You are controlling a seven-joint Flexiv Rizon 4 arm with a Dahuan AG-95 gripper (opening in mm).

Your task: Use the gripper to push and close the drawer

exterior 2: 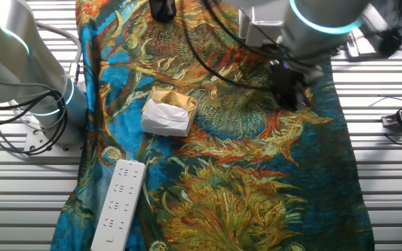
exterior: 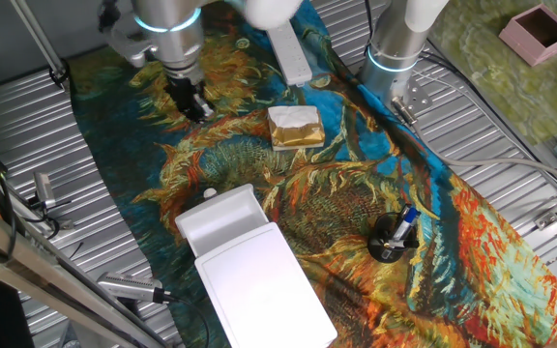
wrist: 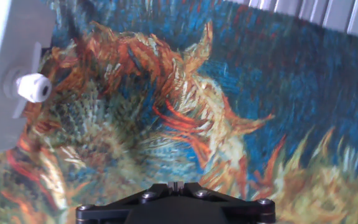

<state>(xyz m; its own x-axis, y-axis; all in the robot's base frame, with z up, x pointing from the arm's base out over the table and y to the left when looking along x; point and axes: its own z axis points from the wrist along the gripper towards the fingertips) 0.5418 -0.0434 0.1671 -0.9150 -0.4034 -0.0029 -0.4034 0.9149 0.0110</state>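
Note:
The white drawer [exterior: 222, 217] stands pulled out from its flat white box [exterior: 267, 287] at the near side of the cloth. Its round knob [exterior: 209, 194] faces my gripper. My black gripper [exterior: 193, 104] hangs above the cloth well behind the drawer, apart from it, with its jaws together and empty. In the hand view the drawer front [wrist: 5, 68] and knob [wrist: 33, 87] sit at the left edge, and my gripper [wrist: 175, 185] shows at the bottom. The other fixed view shows my gripper [exterior 2: 289, 92] but not the drawer.
A gold-and-white block [exterior: 295, 127] lies right of my gripper; it also shows in the other fixed view [exterior 2: 168, 115]. A power strip [exterior: 293, 53] and a second arm column [exterior: 399, 48] stand at the back. A black holder with a blue pen [exterior: 393, 237] sits right of the box.

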